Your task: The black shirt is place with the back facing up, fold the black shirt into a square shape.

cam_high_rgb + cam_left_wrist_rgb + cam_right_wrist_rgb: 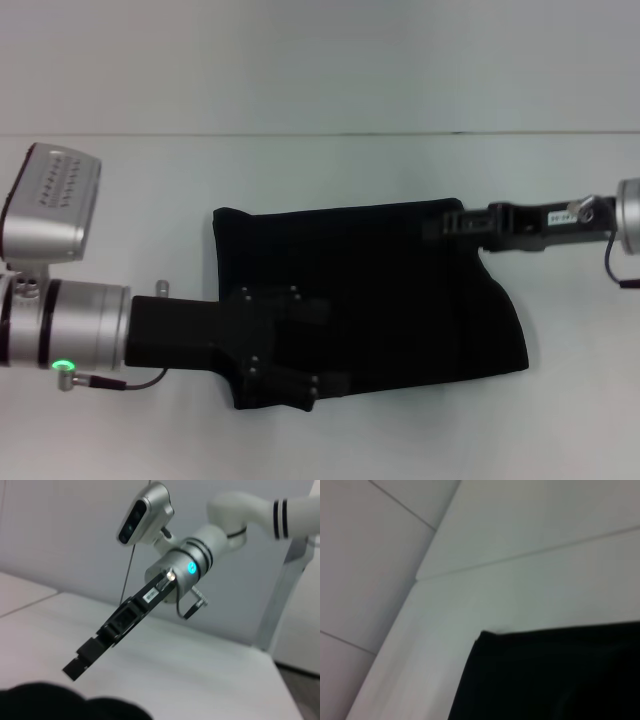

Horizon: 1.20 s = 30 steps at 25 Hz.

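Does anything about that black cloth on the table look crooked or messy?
Yes. The black shirt is folded unevenly: its left edge is straight, but its right side slants and bulges outward, so it is not yet square.

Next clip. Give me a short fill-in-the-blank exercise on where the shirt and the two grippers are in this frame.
1. The black shirt lies on a ____ table.
2. The left gripper is over the shirt's ____ edge, the one closest to the robot.
3. The right gripper reaches the shirt's far ____ corner.

Missing words: white; near; right
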Each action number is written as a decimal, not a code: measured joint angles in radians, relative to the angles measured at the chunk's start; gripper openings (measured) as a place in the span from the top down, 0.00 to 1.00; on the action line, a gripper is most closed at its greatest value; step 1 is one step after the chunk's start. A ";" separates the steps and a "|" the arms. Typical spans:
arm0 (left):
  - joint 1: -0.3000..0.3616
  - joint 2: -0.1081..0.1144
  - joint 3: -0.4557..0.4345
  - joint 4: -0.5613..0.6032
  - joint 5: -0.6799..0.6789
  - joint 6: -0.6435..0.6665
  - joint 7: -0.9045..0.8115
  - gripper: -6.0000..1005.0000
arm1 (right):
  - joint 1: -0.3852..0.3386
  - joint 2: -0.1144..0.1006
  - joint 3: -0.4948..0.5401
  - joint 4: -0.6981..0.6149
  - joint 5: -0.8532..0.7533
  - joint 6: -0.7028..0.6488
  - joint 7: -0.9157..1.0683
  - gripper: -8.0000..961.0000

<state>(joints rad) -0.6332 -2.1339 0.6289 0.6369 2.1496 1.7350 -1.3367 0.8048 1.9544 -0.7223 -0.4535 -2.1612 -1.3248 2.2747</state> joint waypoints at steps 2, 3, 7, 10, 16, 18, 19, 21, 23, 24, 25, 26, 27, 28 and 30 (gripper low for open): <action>0.023 0.002 0.019 0.039 0.000 0.000 0.001 0.05 | 0.008 0.011 -0.003 0.001 -0.024 0.007 0.016 0.07; 0.026 0.003 0.020 0.041 0.001 -0.001 0.002 0.05 | 0.012 0.017 -0.005 0.002 -0.036 0.014 0.024 0.07; 0.030 0.004 0.023 0.041 0.001 -0.004 0.003 0.05 | 0.025 0.039 -0.030 0.013 -0.064 0.057 0.047 0.07; 0.030 0.002 0.024 0.038 0.002 -0.005 0.004 0.06 | 0.039 0.048 -0.048 0.043 -0.065 0.099 0.048 0.07; 0.028 0.002 0.025 0.035 0.001 -0.015 0.003 0.05 | 0.064 0.071 -0.077 0.079 -0.066 0.163 0.047 0.07; 0.025 0.002 0.025 0.034 0.001 -0.021 0.003 0.05 | 0.067 0.081 -0.079 0.081 -0.063 0.173 0.048 0.07; 0.024 0.002 0.025 0.034 0.001 -0.025 0.003 0.05 | 0.068 0.085 -0.079 0.081 -0.063 0.177 0.048 0.07; 0.023 0.002 0.025 0.034 0.001 -0.031 0.003 0.05 | 0.070 0.092 -0.080 0.081 -0.062 0.185 0.048 0.07; 0.022 0.002 0.025 0.034 0.001 -0.031 0.003 0.05 | 0.071 0.099 -0.080 0.084 -0.062 0.192 0.048 0.07; 0.021 0.002 0.025 0.033 0.001 -0.032 0.003 0.05 | 0.071 0.102 -0.080 0.086 -0.061 0.194 0.048 0.07; 0.020 0.002 0.025 0.033 0.001 -0.032 0.003 0.05 | 0.071 0.105 -0.080 0.089 -0.061 0.196 0.048 0.07; 0.019 0.003 0.025 0.033 0.001 -0.034 0.002 0.05 | 0.071 0.107 -0.080 0.092 -0.060 0.198 0.049 0.07; 0.018 0.004 0.025 0.033 0.001 -0.035 0.002 0.05 | 0.071 0.109 -0.080 0.093 -0.060 0.199 0.049 0.07; 0.018 0.004 0.025 0.033 0.001 -0.037 0.001 0.05 | 0.071 0.112 -0.079 0.094 -0.060 0.201 0.049 0.07; 0.017 0.004 0.025 0.033 0.001 -0.040 0.001 0.06 | 0.071 0.116 -0.079 0.094 -0.060 0.204 0.049 0.07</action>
<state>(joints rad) -0.6160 -2.1303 0.6535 0.6703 2.1505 1.6955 -1.3358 0.8759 2.0702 -0.8012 -0.3591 -2.2212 -1.1205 2.3235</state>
